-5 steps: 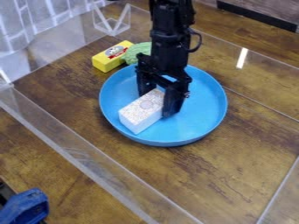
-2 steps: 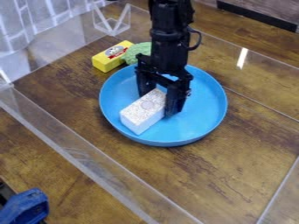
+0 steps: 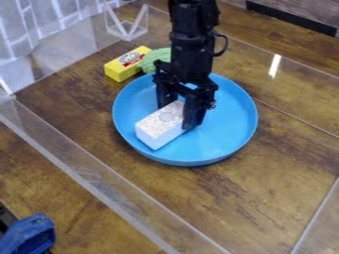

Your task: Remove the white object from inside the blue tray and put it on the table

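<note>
The white object (image 3: 155,127), a small speckled block, lies in the left half of the blue tray (image 3: 233,137), which sits mid-table. My black gripper (image 3: 180,110) comes straight down from above onto the block's far end. One finger stands on each side of the block and they are shut on it. The block's near end rests on the tray floor. The dark wood table (image 3: 265,208) surrounds the tray.
A yellow block (image 3: 127,63) lies just behind the tray at the upper left, with a green item (image 3: 157,54) beside it. Clear plastic walls (image 3: 54,69) run along the left side and front. A blue object (image 3: 27,236) sits at the bottom left corner.
The fingers have closed in on the far end of the white block. The block has shifted very slightly, and the arm has stayed in place over the tray.
</note>
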`<state>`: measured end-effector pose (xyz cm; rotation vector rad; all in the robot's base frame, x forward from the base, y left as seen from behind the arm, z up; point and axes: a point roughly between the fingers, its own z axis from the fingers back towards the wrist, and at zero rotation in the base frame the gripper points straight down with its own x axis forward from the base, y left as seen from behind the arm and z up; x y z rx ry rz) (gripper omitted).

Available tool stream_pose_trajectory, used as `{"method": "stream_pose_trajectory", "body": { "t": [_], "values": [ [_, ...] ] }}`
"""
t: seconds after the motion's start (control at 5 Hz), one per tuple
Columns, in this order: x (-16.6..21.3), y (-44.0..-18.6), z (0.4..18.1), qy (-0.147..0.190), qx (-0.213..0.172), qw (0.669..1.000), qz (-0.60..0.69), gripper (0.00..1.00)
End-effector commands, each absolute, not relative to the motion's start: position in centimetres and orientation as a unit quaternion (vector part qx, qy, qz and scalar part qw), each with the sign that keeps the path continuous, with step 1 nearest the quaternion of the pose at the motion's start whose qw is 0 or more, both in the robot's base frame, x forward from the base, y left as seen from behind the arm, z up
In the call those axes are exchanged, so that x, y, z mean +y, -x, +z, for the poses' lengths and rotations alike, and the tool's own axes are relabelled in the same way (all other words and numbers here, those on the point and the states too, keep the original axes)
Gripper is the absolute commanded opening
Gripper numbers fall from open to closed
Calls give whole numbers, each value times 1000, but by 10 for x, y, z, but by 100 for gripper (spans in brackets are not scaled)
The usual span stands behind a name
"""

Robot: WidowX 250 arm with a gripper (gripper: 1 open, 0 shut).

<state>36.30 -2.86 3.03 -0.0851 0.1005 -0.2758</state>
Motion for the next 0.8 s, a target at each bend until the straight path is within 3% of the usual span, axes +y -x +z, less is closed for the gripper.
{"method": "stream_pose_trajectory", "body": {
  "t": [0.0,0.6],
  "values": [
    [-23,-366,47,38,35,989,-136,0],
    [-20,-362,62,34,38,988,-146,0]
  ]
}}
